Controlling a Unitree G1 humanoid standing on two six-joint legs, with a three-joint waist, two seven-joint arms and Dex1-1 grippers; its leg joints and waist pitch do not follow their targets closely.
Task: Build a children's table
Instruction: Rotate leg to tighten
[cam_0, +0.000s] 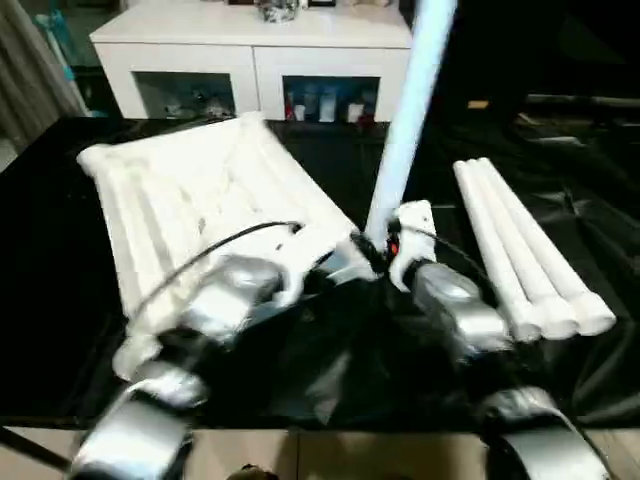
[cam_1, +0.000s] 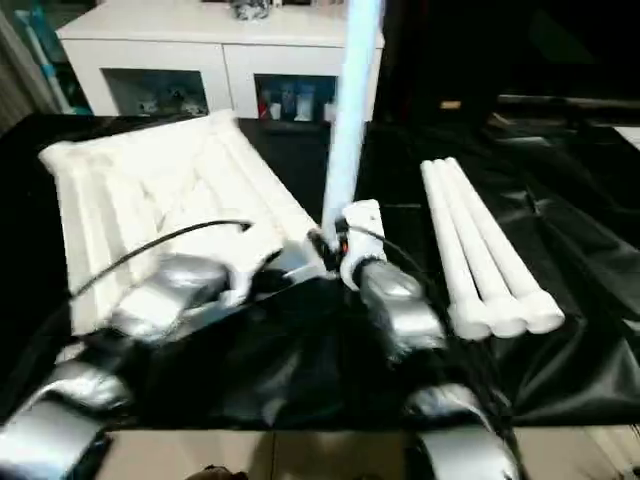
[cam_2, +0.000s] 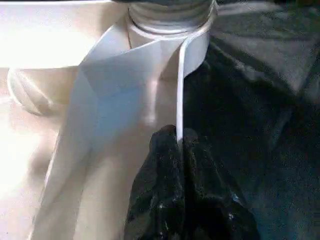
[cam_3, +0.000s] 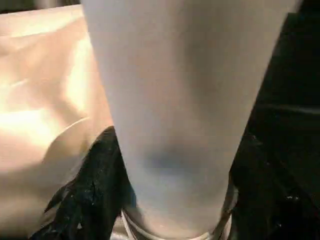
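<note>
The leg (cam_0: 410, 110) is clamped upright by the right gripper (cam_0: 385, 250) for seating; the tabletop (cam_0: 190, 200) rim is pinched steady by the left gripper (cam_2: 177, 145).

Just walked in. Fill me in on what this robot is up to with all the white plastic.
The robot is building a children's table. The table top lies upside down on the black-covered surface. One leg stands upright at the top's near right corner, with the right gripper around its lower end. The left gripper is shut on a thin rib of the top beside that corner socket. Three more legs lie side by side to the right, not yet fitted.
</note>
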